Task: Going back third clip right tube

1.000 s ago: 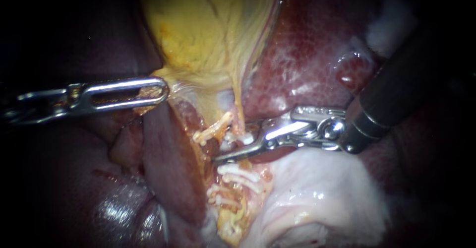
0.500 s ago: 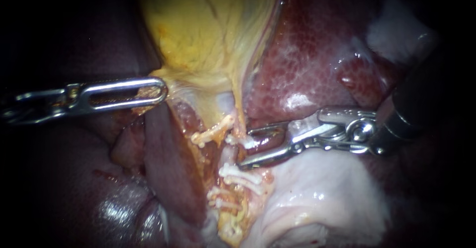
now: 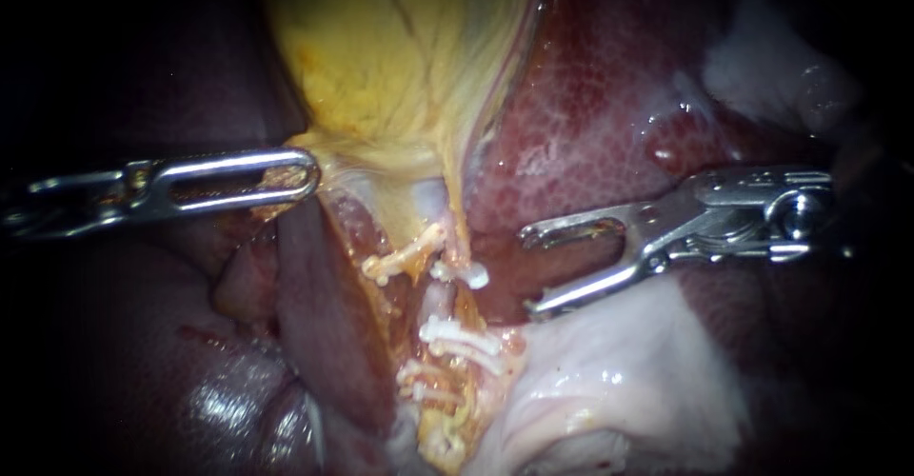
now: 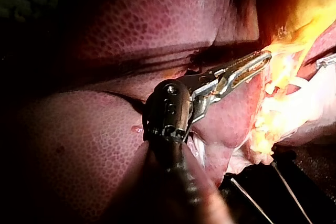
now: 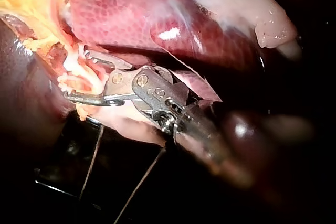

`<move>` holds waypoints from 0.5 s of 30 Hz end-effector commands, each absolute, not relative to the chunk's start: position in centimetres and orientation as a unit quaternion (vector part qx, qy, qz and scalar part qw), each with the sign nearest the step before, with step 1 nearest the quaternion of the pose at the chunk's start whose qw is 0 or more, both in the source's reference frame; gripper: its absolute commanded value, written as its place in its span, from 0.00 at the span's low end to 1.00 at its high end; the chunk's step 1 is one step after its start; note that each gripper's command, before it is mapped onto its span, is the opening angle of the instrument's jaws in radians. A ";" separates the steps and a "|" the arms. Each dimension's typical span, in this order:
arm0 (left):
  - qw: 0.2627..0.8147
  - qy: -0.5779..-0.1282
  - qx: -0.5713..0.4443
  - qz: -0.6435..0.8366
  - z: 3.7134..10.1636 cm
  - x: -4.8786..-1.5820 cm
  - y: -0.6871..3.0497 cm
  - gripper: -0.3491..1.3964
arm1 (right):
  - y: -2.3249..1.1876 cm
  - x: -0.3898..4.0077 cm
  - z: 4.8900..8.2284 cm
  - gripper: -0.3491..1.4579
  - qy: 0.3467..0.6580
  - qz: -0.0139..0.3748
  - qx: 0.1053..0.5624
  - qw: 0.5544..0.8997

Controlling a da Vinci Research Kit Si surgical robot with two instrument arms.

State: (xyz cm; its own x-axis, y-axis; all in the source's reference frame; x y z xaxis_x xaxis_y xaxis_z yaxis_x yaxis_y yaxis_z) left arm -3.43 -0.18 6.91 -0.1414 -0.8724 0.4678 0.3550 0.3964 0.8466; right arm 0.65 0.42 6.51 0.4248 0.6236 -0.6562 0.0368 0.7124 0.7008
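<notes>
Right instrument (image 3: 529,274) has its pincer open and empty near the clips (image 3: 462,335); a sideways swing could snag one. Left instrument (image 3: 307,177) pincer clamps the gallbladder (image 3: 400,57).

Left instrument (image 3: 307,177): shaft enters from the left and runs near level. Slotted jaws lie together, clamped at the tip on the edge of the gallbladder (image 3: 381,57). In its wrist view the wrist joint is bent, so the jaws angle off to one side of the shaft.
Right instrument (image 3: 529,276): enters from the right, wrist about level. Jaws spread in a wide V, nothing between them, tips pointing toward the left instrument
</notes>
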 end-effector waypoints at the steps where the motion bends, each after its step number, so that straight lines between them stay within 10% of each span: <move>1: 0.614 -0.567 0.228 -0.500 6.92 -3.44 -0.19 0.00 | 0.44 0.63 6.46 0.52 0.503 0.187 0.322 0.780; 15: 0.623 -0.563 0.230 -0.492 7.21 -3.77 -0.37 0.00 | 0.51 0.47 6.23 0.52 0.507 0.184 0.302 0.786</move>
State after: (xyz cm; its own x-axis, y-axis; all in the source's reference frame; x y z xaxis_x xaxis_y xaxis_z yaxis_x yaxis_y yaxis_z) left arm -3.82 -0.39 7.26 -0.1135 -0.8714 0.4772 0.3500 0.4144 0.8401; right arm 0.46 0.51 6.23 0.4186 0.5950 -0.6862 0.0167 0.7504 0.6608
